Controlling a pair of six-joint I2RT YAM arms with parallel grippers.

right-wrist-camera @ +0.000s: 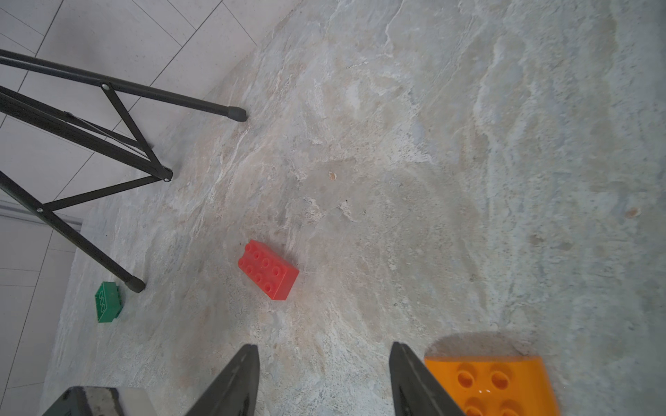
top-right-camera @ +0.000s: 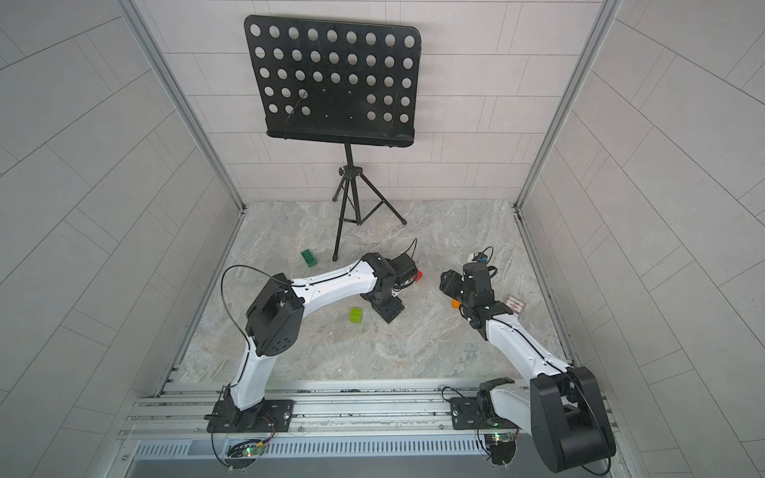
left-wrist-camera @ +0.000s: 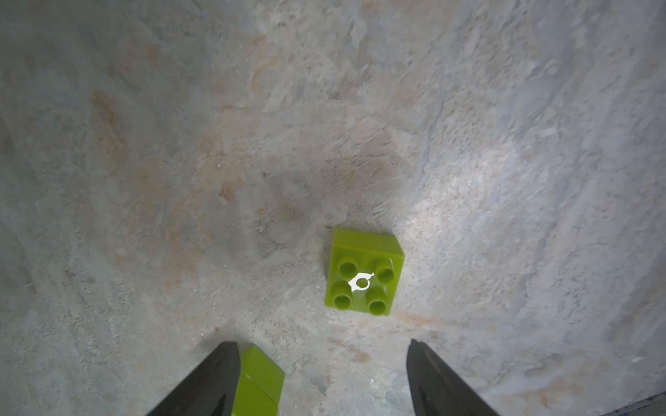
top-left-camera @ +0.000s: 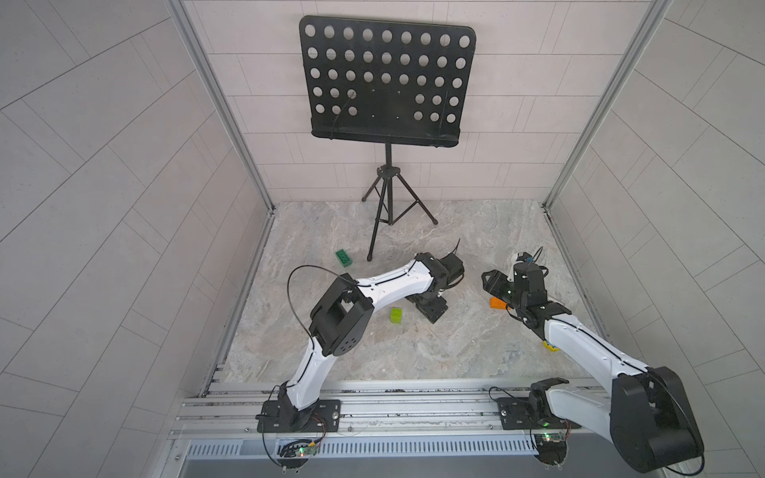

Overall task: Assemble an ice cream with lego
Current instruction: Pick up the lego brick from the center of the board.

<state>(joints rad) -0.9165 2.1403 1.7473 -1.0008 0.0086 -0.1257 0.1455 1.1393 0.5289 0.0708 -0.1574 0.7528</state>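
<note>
Left wrist view: shows left gripper [left-wrist-camera: 322,344] with jaws apart, clamped on nothing; lime-green stack [left-wrist-camera: 257,381], 1 seam across it, lying between them against 1 finger's inner face, clear of the other. Shows also 1 single lime-green brick [left-wrist-camera: 364,273], 4 studs up, on marble table [left-wrist-camera: 144,144] just beyond the fingertips. Right wrist view: shows right gripper [right-wrist-camera: 324,345] with jaws apart, bare table between them, orange piece [right-wrist-camera: 493,385] just outside 1 finger, studs showing. Places red brick [right-wrist-camera: 268,270] farther out, alone, and dark green brick [right-wrist-camera: 108,302] beside a foot of music stand [right-wrist-camera: 72,119]. In both top views: dark green brick left of centre, lime-green brick near centre beside the left arm, orange piece right of centre under the right gripper. Not yet assembled as ice cream; lego spread over the table.
</note>
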